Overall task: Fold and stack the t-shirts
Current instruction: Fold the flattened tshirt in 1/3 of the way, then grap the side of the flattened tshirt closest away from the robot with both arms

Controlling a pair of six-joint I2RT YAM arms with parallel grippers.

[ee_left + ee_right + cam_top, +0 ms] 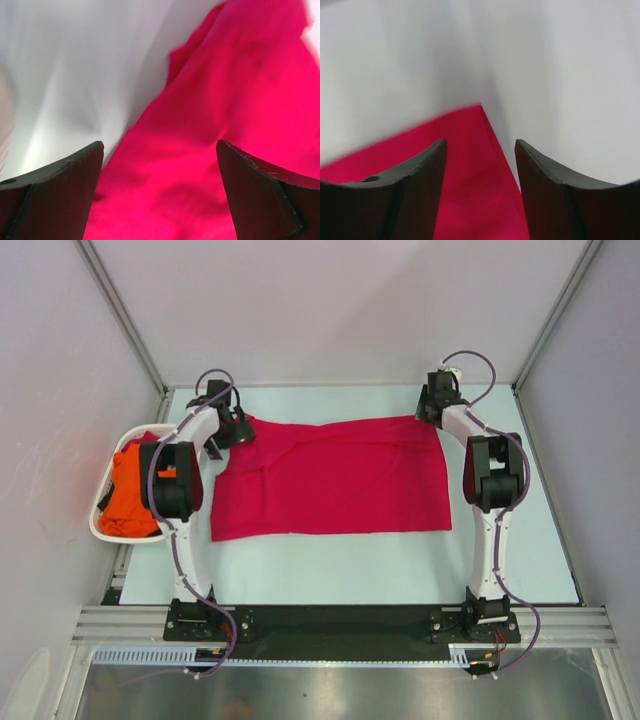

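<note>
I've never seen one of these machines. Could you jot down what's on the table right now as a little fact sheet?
red shirt: spread out flat on the table
orange shirt: bunched up in the white basket at the table's left edge
left fingers: open, over the red shirt's far left corner
right fingers: open, over the red shirt's far right corner
stack: none yet

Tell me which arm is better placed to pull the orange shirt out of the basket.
Left, likely. The white basket holding the orange shirt sits beside the left arm; the right gripper is over the red shirt's far right corner.
</note>
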